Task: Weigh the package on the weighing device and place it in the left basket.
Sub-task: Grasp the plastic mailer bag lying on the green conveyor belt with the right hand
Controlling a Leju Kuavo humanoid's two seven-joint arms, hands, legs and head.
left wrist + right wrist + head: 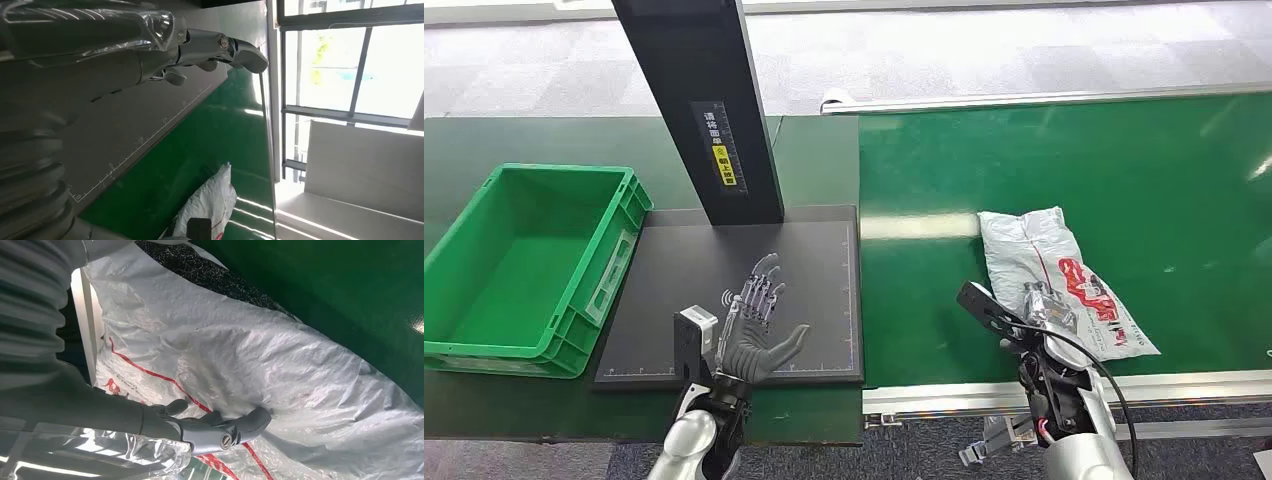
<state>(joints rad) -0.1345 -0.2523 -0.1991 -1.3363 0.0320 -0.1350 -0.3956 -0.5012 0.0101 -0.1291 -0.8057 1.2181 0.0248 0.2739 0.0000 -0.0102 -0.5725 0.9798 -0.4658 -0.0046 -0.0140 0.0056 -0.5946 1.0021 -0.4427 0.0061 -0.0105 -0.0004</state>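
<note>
The package [1064,275], a white plastic bag with red print, lies flat on the green conveyor belt [1064,160] at the right. My right hand [1042,308] rests on its near end. In the right wrist view the fingers lie against the crinkled package [280,370], with no fold pinched. My left hand [759,322] hovers open, fingers spread, over the black weighing platform [824,260]. The green basket [484,345] stands left of the platform. The left wrist view looks past the fingers [220,47] to the platform [125,130] and the package [210,200].
A black post [704,100] with a yellow label rises from the back of the platform. The belt's metal rail [984,395] runs along the near edge, and a dark green table [524,135] lies beneath the basket and platform.
</note>
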